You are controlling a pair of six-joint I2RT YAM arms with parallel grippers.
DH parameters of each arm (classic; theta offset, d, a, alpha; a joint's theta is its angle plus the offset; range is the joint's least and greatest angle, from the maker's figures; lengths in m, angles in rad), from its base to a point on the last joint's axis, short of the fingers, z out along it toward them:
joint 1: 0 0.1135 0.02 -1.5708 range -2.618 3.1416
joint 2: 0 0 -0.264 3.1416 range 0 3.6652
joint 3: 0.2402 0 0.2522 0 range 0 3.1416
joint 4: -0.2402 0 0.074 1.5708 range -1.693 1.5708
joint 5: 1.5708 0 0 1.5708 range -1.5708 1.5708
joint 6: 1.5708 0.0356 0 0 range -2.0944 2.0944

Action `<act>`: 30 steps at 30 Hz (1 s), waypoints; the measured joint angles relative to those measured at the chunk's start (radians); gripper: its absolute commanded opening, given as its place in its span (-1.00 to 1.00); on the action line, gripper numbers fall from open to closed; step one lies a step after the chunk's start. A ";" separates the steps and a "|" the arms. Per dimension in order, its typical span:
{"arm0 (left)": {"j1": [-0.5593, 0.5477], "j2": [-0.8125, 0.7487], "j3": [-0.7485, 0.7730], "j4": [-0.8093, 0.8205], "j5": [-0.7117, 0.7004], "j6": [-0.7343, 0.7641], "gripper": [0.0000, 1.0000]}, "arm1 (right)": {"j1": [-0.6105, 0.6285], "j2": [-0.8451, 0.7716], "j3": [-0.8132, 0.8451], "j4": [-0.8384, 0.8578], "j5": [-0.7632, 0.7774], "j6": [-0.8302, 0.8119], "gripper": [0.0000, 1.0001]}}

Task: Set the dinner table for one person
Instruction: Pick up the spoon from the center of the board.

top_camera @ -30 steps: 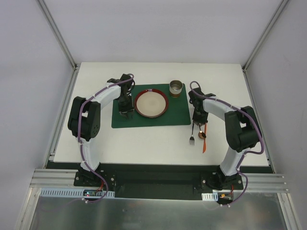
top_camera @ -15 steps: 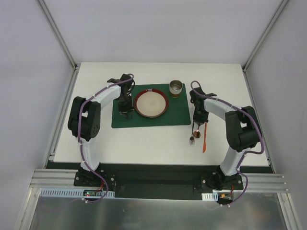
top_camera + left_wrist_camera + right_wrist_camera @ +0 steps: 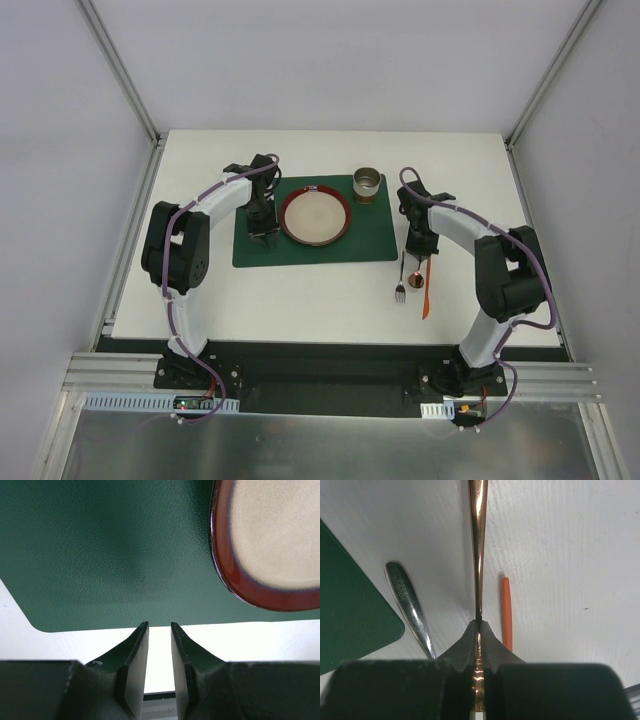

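Observation:
The white dinner table carries a dark green placemat with a red-rimmed plate on it. My right gripper is shut on the thin handle of a copper spoon, just right of the mat. The spoon's bowl points toward the near edge. A silver fork lies on the spoon's left and an orange knife on its right. My left gripper hovers over the placemat's near edge, left of the plate, slightly open and empty.
A metal cup stands at the mat's far right corner. Aluminium frame posts rise at the table's back corners. Bare white tabletop runs along the near side of the mat.
My right gripper has closed on the spoon's handle, and the spoon has shifted slightly left, off the orange knife. The left arm has stayed where it was.

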 measured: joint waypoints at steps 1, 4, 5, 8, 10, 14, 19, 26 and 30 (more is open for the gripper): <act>0.000 0.000 0.000 0.000 0.000 0.000 -0.53 | 0.000 -0.006 0.002 -0.005 0.003 -0.002 -0.99; 0.000 0.000 0.000 0.000 0.001 0.000 -0.53 | 0.000 -0.016 0.021 -0.016 0.021 -0.010 -0.99; 0.000 0.000 0.000 0.000 0.002 0.000 -0.53 | 0.000 -0.016 0.026 -0.018 0.024 -0.013 -0.99; 0.000 0.000 0.000 0.000 0.003 0.000 -0.53 | 0.000 -0.016 0.032 -0.020 0.027 -0.023 -0.99; 0.000 0.001 0.000 0.000 0.003 0.000 -0.53 | 0.000 -0.016 0.032 -0.021 0.026 -0.030 -0.99; 0.000 0.004 0.001 0.000 0.008 0.000 -0.53 | 0.002 -0.016 0.032 -0.021 0.025 -0.055 -0.99; 0.000 0.012 0.002 0.000 0.016 0.000 -0.54 | 0.010 -0.016 0.033 -0.021 0.020 -0.087 -0.99; 0.000 0.015 0.005 0.001 0.018 0.000 -0.55 | 0.025 -0.005 0.056 -0.021 0.001 -0.117 -0.99; 0.000 0.016 0.006 0.001 0.018 0.000 -0.56 | 0.032 0.015 0.093 -0.029 -0.025 -0.136 -0.99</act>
